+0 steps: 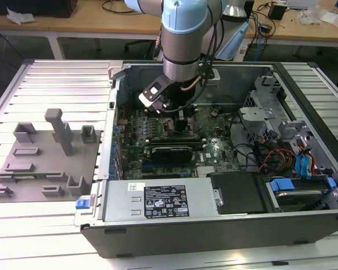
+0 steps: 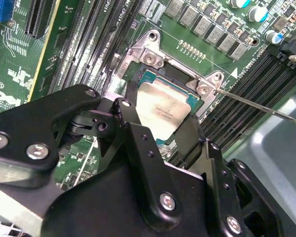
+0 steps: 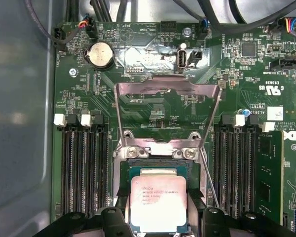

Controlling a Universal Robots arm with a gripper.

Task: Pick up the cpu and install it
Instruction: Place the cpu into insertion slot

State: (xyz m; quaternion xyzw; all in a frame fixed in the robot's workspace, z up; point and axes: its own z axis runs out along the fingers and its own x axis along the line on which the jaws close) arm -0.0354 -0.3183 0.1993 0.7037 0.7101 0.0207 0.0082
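Observation:
The cpu (image 3: 158, 200), a silvery square lid on a green rim, lies level in the black socket frame (image 3: 123, 180) on the motherboard. It is seen in both wrist views, with its lid (image 2: 164, 106) facing up. My gripper (image 2: 158, 126) straddles it from above. One black finger (image 2: 128, 116) is against one edge and the other finger (image 2: 188, 136) against the opposite edge. The socket's metal load plate (image 3: 167, 91) stands raised behind the cpu. In the exterior view the gripper (image 1: 179, 117) reaches down into the open computer case.
Memory slots (image 3: 84, 163) run along both sides of the socket, and a thin metal lever (image 2: 259, 106) sticks out beside it. A grey plate with upright blocks (image 1: 45, 163) lies at the exterior view's left. A power supply (image 1: 158, 202) and drive cage (image 1: 304, 169) are inside the case.

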